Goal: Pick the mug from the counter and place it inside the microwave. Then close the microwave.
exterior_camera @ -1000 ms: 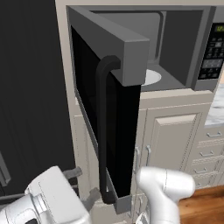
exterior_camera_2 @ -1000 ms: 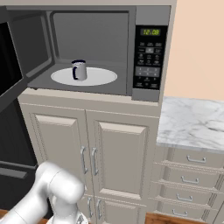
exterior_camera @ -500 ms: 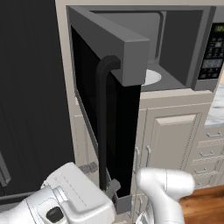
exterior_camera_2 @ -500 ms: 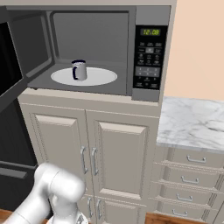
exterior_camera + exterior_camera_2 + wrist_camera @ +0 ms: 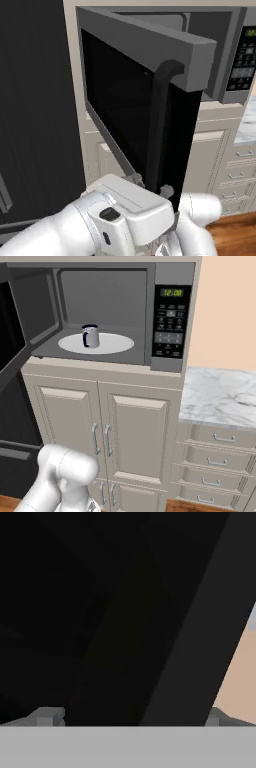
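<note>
Mug (image 5: 90, 336) upright on the pale round turntable (image 5: 112, 345) inside the microwave (image 5: 169, 316), toward the left of the plate, dark blue handle turned to the viewer's left in the right base view. Microwave door (image 5: 125, 107) swung wide open, black glass facing outward, curved black bar handle (image 5: 156, 125) running down near its free edge. Green clock lit at the top of the button panel (image 5: 170, 323). Gripper (image 5: 127, 718) sits low, close against the outer face of the open door: in the hand view its two grey fingertips (image 5: 47, 716) stand well apart at the bottom corners, with dark door glass and a slanting dark bar between and above them, nothing held. Arm's white wrist (image 5: 132, 207) just below the lower end of the bar handle in the left base view. Mug is therefore well apart from the gripper, up in the cavity on the far side of the door. Counter (image 5: 220, 396), white marble with grey veins, lies right of the microwave over beige drawers (image 5: 220, 448); beige cabinet doors (image 5: 100, 431) below the microwave.
</note>
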You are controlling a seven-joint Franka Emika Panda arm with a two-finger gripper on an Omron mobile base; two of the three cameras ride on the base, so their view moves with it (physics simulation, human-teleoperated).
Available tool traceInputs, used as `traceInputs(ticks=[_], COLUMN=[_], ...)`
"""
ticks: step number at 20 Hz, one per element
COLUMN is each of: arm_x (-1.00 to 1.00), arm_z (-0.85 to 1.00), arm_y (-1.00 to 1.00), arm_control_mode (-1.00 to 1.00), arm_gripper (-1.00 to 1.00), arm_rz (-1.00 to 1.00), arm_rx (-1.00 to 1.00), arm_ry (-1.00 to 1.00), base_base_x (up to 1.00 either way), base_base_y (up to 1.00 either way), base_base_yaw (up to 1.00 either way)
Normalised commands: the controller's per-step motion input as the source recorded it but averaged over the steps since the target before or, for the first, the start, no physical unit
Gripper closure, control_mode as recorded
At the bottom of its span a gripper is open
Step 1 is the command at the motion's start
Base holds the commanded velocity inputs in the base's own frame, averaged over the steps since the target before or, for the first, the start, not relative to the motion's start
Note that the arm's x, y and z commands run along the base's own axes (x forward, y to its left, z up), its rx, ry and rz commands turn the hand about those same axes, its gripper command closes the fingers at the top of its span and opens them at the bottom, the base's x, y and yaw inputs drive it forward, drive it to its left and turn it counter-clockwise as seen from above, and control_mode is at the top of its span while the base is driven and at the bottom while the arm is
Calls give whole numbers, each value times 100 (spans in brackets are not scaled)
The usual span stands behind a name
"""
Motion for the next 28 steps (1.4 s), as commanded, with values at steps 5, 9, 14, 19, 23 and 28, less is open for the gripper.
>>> traceInputs(ticks=[5,9,14,19,23,28], arm_x=[16,29,45,27,42,62], arm_z=[8,0,4,36,21,7], arm_y=[-82,-79,-69,-58,-60,-57], arm_control_mode=[-100,-100,-100,-100,-100,-100], arm_gripper=[-100,-100,-100,-100,-100,-100], arm_rz=[6,10,13,13,15,14], arm_rx=[0,0,1,1,0,3], arm_ry=[3,0,0,4,10,1], base_base_x=[0,0,0,0,0,0], base_base_y=[0,0,0,0,0,0], base_base_yaw=[0,0,0,0,0,0])
